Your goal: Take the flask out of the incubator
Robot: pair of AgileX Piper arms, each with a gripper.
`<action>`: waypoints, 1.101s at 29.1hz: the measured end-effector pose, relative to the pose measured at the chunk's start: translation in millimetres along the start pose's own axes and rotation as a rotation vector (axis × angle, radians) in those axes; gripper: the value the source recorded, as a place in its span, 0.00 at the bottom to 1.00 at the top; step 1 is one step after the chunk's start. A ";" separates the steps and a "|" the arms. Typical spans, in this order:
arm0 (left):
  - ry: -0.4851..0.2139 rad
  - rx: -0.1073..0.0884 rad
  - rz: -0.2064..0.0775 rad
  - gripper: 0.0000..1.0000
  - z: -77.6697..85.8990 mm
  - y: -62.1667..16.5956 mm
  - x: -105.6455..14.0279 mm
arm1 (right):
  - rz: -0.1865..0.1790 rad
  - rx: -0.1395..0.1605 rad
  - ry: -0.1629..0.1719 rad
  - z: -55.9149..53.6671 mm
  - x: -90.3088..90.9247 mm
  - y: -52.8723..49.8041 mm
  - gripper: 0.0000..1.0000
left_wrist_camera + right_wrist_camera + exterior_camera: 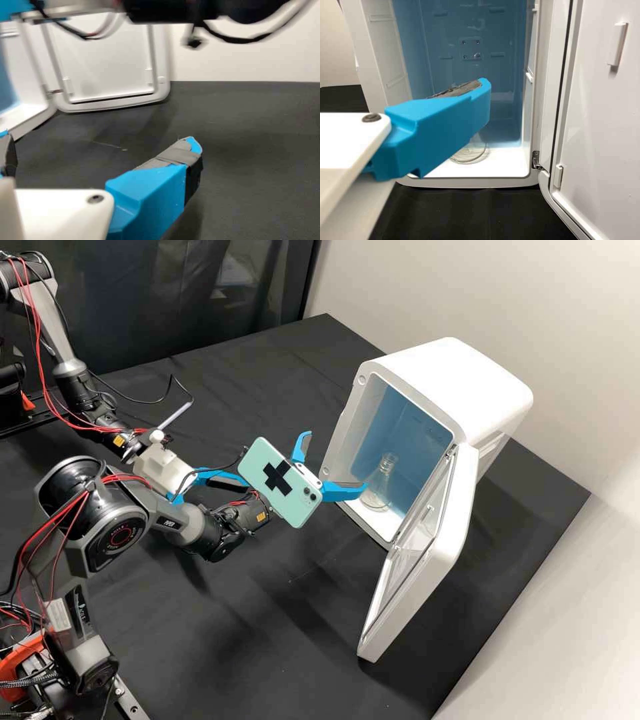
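1. High view: right gripper (325,467), fingers spread wide and empty, at the incubator (467,387) mouth; flask (383,480) upright inside, just beyond the lower fingertip.
2. Left wrist view: left gripper (100,145), fingers well apart, empty, over bench (250,150).
3. Right wrist view: flask base (470,152) behind the finger (440,130). Likely thin glass: light, slick, breakable; grip the neck gently.

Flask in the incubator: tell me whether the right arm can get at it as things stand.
Probably yes. The door of the incubator hangs wide open, the flask stands upright alone inside, and the open right gripper is at the opening with nothing between them.
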 end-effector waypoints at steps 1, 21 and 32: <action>0.025 0.002 0.007 1.00 -5.4 2.2 -0.1 | 0.000 0.000 0.000 0.0 0.0 0.0 1.00; 0.162 -0.063 0.049 1.00 -49.2 26.3 -13.6 | 0.000 0.000 0.000 0.0 0.0 0.0 1.00; 0.176 -0.066 0.050 1.00 -54.5 26.4 -13.8 | 0.000 0.000 0.000 0.0 0.0 0.0 1.00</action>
